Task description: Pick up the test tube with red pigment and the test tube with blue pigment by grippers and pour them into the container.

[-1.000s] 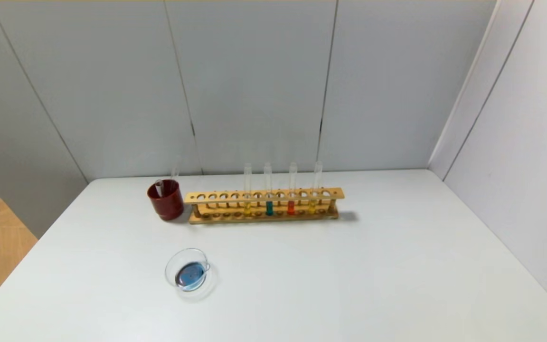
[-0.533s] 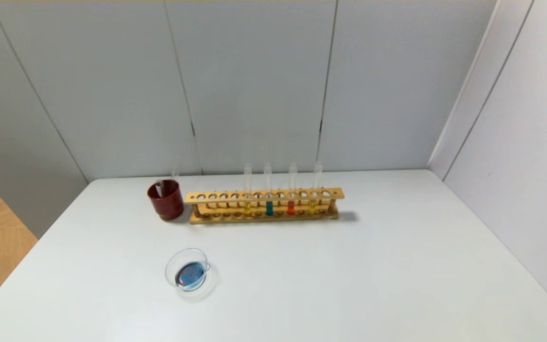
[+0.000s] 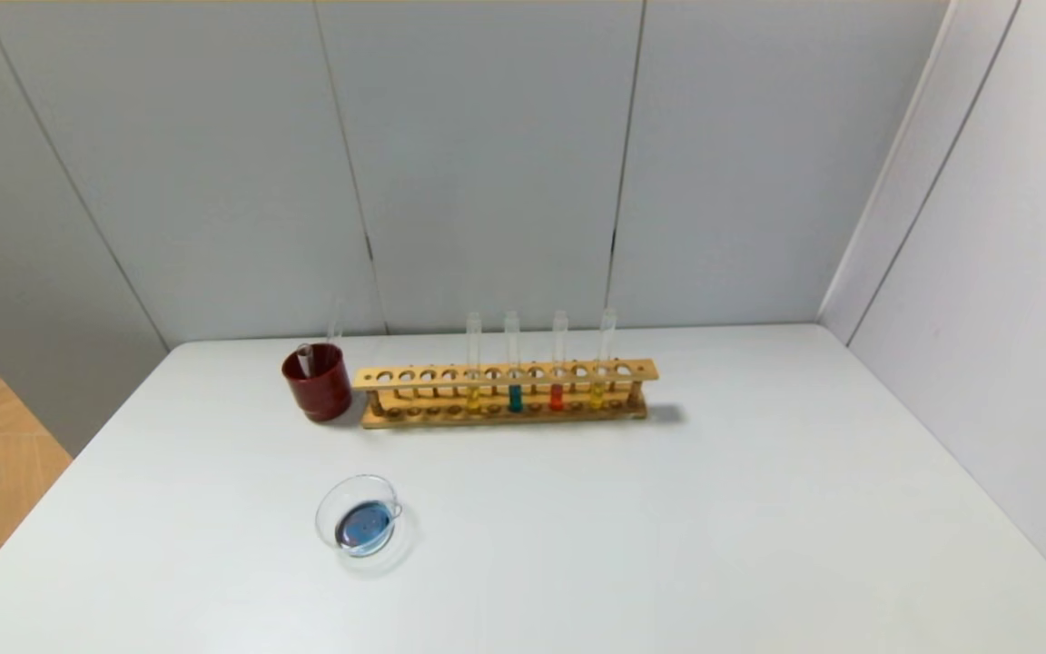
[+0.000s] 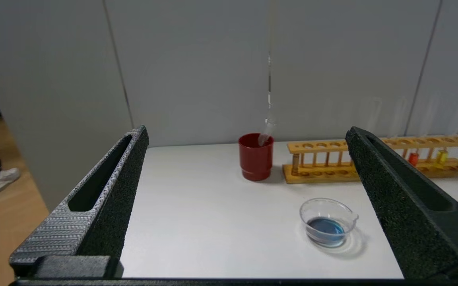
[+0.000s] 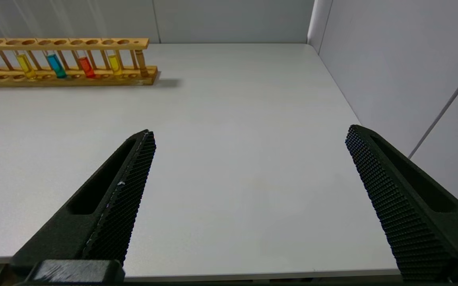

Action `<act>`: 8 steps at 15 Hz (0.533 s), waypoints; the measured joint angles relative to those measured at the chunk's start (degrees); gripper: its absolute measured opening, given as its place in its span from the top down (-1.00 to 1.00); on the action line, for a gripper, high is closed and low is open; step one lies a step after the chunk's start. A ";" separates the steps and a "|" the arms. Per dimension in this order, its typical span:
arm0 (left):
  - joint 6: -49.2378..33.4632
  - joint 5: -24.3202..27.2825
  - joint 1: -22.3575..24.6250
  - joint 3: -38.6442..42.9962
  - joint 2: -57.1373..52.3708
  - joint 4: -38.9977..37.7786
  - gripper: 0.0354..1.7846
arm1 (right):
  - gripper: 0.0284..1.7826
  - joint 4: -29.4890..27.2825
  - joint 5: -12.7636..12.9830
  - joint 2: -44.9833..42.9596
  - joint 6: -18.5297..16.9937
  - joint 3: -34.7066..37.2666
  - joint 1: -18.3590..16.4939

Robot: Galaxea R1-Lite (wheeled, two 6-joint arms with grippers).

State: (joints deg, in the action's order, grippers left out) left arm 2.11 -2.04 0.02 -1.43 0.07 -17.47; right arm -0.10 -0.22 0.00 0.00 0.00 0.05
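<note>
The red-pigment tube (image 3: 557, 396) and the blue-pigment tube (image 3: 515, 397) stand upright in the wooden rack (image 3: 414, 376) at the back of the table, between two yellow tubes. They also show in the right wrist view as the red tube (image 5: 86, 66) and the blue tube (image 5: 56, 65). The clear glass container (image 3: 361, 514) sits near the front left and holds blue liquid (image 4: 327, 227). My left gripper (image 4: 245, 137) is open and empty at the table's near left edge. My right gripper (image 5: 249, 135) is open and empty at the near right edge. Neither shows in the head view.
A dark red cup (image 3: 318, 383) with an empty glass tube leaning in it stands at the rack's left end. Grey wall panels close the back and right side. The white table (image 3: 668, 527) drops off at the left to a wooden floor.
</note>
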 joint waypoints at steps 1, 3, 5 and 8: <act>-0.11 -0.63 0.02 0.69 -0.07 2.40 -0.96 | -0.96 0.00 0.00 0.00 0.00 0.00 0.00; -0.68 -1.32 0.05 1.21 -0.18 9.92 -0.96 | -0.96 0.00 0.00 0.00 0.00 0.00 0.02; -0.24 1.02 0.05 1.29 -0.21 12.98 -0.96 | -0.96 0.00 -0.02 0.00 0.00 0.00 0.05; 1.61 2.89 0.05 0.85 -0.21 19.53 -0.96 | -0.96 0.00 -0.02 0.00 0.00 0.00 0.02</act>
State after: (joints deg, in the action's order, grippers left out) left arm 3.72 0.85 0.07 -0.57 -0.13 2.06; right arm -0.10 -0.24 0.00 0.00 0.00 0.07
